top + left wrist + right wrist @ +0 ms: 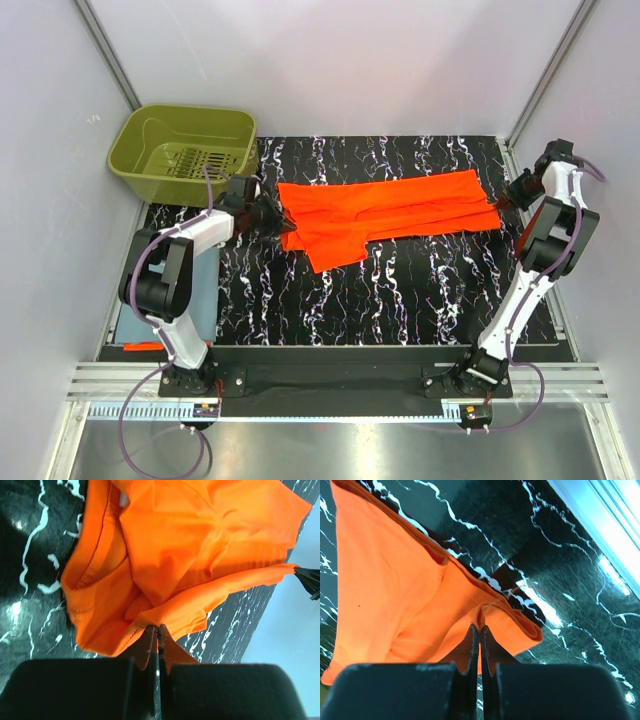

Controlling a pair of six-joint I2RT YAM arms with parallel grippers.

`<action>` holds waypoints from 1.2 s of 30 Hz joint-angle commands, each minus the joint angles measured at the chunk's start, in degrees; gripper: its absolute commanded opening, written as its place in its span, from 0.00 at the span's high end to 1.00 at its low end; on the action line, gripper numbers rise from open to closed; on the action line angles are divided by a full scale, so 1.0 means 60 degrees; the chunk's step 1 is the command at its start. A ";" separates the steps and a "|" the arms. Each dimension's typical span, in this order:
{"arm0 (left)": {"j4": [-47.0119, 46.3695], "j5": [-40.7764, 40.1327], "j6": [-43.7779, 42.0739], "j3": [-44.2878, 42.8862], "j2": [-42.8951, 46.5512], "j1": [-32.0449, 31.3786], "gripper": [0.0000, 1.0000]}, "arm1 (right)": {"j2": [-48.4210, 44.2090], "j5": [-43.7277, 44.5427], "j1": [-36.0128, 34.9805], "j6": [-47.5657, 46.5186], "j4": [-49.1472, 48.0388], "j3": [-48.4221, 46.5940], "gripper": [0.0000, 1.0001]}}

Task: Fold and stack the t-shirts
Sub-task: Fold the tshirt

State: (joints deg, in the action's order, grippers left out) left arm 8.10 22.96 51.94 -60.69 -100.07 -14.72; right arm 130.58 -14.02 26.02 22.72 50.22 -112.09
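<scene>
The bright orange t-shirt [390,210] lies stretched across the far half of the black marbled mat [400,290], folded lengthwise. My left gripper [268,213] is shut on its collar end, shown in the left wrist view [159,627] pinching a fold of the orange cloth [190,540]. My right gripper [503,203] is shut on the hem end, its jaws [480,626] closed on a doubled edge of the orange shirt [395,590]. A flat blue-grey folded t-shirt [128,322] lies at the mat's left edge, partly hidden under the left arm.
An olive-green plastic basket [150,185] stands at the far left, close to the left gripper. A thin orange strip [143,347] shows at the near edge of the blue-grey rectangle. Grey walls close in on both sides. The right gripper's tip shows in the left wrist view [307,580].
</scene>
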 commanded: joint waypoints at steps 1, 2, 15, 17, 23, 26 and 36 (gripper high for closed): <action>-0.0148 0.0246 0.0132 -0.0608 -0.0196 0.0066 1.00 | 0.0339 0.0052 0.0043 -0.0212 0.0214 -0.0886 0.98; -0.0163 0.0245 0.0132 -0.0652 -0.0211 0.0080 1.00 | 0.0413 0.0052 0.0043 -0.0241 0.0316 -0.0990 0.98; -0.0149 0.0377 0.0132 -0.1385 -0.0987 0.0388 1.00 | 0.1351 0.0066 -0.0162 -0.0315 0.0932 -0.2557 0.95; -0.0148 0.0363 0.0117 -0.1458 -0.1016 0.0403 1.00 | 0.1497 0.0110 -0.0177 -0.0330 0.1049 -0.2748 0.95; -0.0163 0.0289 0.0131 -0.1633 -0.1133 0.0432 1.00 | 0.1688 0.0213 -0.0177 -0.0271 0.1123 -0.3114 0.96; -0.0178 0.0333 0.0132 -0.1765 -0.1294 0.0417 1.00 | 0.1863 0.0213 -0.0206 -0.0242 0.1181 -0.3305 0.95; -0.0441 0.0260 0.0117 -0.2102 -0.1676 0.0447 1.00 | 0.2303 0.0183 -0.0235 -0.0066 0.1269 -0.3876 0.91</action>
State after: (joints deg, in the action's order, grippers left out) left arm 7.60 24.23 52.51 -70.50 -109.23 -13.08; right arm 143.22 -14.17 24.36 21.76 58.46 -131.94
